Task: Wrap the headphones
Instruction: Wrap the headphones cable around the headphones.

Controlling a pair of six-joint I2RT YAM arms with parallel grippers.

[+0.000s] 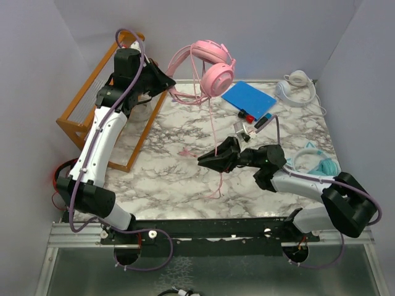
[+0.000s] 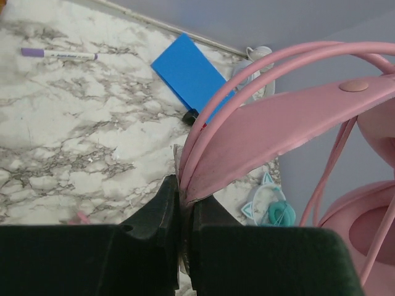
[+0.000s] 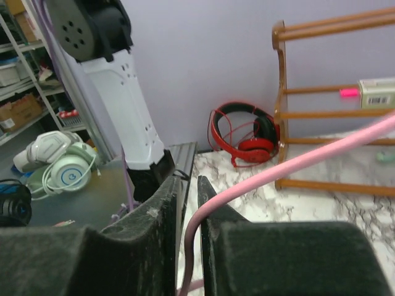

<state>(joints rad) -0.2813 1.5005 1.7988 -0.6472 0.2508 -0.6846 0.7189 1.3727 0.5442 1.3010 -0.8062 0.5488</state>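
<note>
The pink headphones [image 1: 213, 68] hang in the air at the back of the table. My left gripper [image 1: 170, 81] is shut on the middle of their headband [image 2: 290, 123], which is pinched between the left gripper's [image 2: 185, 188] jaws. Their pink cable [image 1: 213, 123] drops from an earcup to my right gripper [image 1: 207, 161] at mid-table, and its tail trails toward the front edge. In the right wrist view the cable [image 3: 296, 161] runs between the narrow jaws of the right gripper [image 3: 188, 182]. White headphones [image 1: 296, 86] lie at the back right. Teal cat-ear headphones [image 1: 321, 163] lie beside the right arm.
A wooden rack [image 1: 80, 105] stands along the left edge, with red-and-black headphones [image 3: 244, 132] next to it. A blue notebook [image 1: 248, 98] and two markers [image 1: 247, 115] lie at the back centre. A purple marker [image 2: 58, 54] shows in the left wrist view.
</note>
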